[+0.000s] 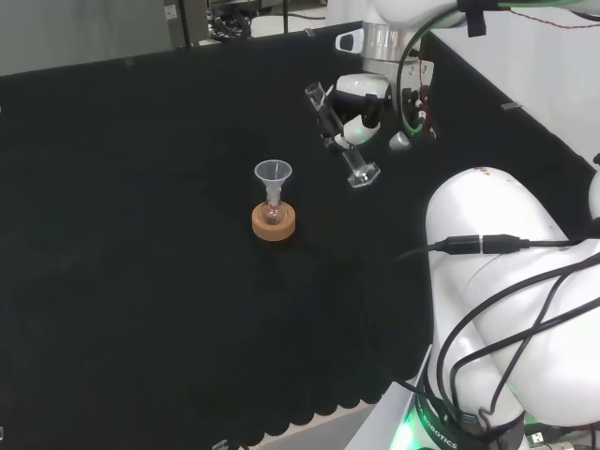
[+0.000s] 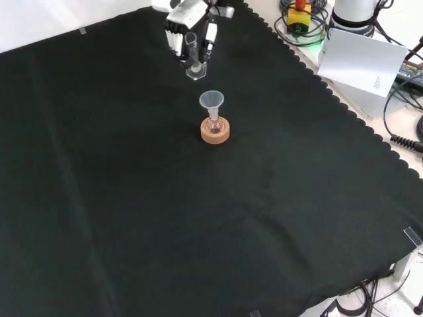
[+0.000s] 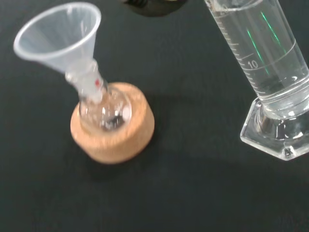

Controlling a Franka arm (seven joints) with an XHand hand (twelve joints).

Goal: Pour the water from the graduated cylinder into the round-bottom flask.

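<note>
while the hand [image 1: 361, 103] curls its fingers round the tilted graduated cylinder [image 1: 339, 147] at the head view's upper middle, the round-bottom flask [image 1: 273, 214], a clear funnel [image 1: 273, 174] in its neck, sits on a cork ring [image 1: 274, 223] near frame centre.

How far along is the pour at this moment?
Done: the robot hand has its fingers round the graduated cylinder and holds it tilted above the cloth. In hand: carrying it toward the funnel; the wrist view shows water in the cylinder. Left: tipping the mouth over the funnel, which sits in the round-bottom flask on its cork ring.
</note>
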